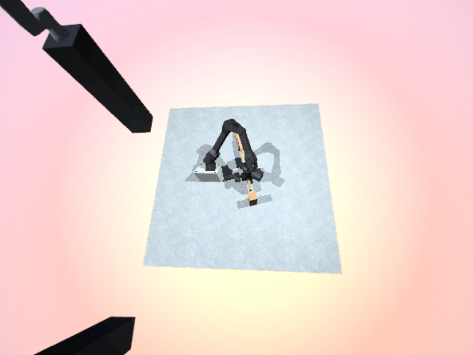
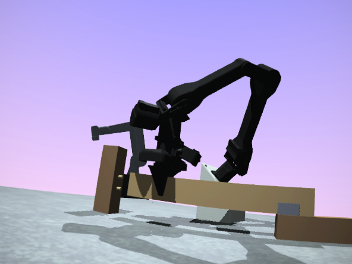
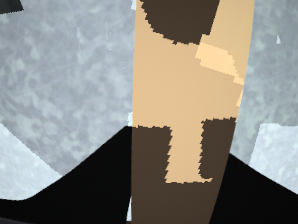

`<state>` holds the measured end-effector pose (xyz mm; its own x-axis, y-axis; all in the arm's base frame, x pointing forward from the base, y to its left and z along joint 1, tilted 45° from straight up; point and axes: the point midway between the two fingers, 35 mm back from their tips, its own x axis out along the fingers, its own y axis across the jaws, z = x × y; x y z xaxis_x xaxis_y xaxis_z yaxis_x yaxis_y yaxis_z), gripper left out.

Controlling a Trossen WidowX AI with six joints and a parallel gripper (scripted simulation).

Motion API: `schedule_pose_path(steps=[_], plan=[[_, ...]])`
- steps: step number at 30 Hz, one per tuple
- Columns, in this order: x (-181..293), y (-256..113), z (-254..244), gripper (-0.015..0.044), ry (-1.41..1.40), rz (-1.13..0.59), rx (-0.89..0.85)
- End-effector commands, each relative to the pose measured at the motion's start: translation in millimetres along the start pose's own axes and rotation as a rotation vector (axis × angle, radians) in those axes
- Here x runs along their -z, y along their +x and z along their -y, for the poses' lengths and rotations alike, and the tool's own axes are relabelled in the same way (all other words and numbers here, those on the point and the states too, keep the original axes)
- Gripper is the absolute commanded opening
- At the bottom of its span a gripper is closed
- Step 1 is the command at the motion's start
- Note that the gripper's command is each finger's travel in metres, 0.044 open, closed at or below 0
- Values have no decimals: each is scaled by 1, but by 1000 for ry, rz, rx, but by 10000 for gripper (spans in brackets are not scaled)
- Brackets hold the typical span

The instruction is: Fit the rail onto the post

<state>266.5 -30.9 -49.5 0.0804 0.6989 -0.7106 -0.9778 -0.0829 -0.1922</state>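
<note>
The wooden rail (image 2: pixel 226 194) (image 1: pixel 250 185) (image 3: pixel 170 85) stands on edge, raised off the table at its near end. Its far end sits in the grey bracket (image 2: pixel 288 209) on the footboard block (image 2: pixel 312 228). The post (image 2: pixel 106 178) (image 1: pixel 252 197) stands upright beyond the near end. Its upper peg (image 2: pixel 120 176) and lower peg (image 2: pixel 118 188) show bare, with a small gap to the rail end. The rail looks nearly level. My gripper (image 2: pixel 161 190) (image 3: pixel 157 137) is shut on the rail near that end, pointing down. The holes are hidden.
My arm's white base (image 2: pixel 220 214) (image 1: pixel 208 174) stands behind the rail. A grey jointed arm (image 2: pixel 137 148) rises behind the post and rail end. Large dark beams (image 1: pixel 97 80) (image 1: pixel 96 336) hang at the left of the top view.
</note>
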Motion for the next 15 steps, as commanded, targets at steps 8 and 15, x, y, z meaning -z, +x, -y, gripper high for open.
schedule_pose_path(steps=[8, 15], plan=[[5, -1, 2, 0, -2, -4, 6], [7, -1, 2, 0, -2, -4, 6]])
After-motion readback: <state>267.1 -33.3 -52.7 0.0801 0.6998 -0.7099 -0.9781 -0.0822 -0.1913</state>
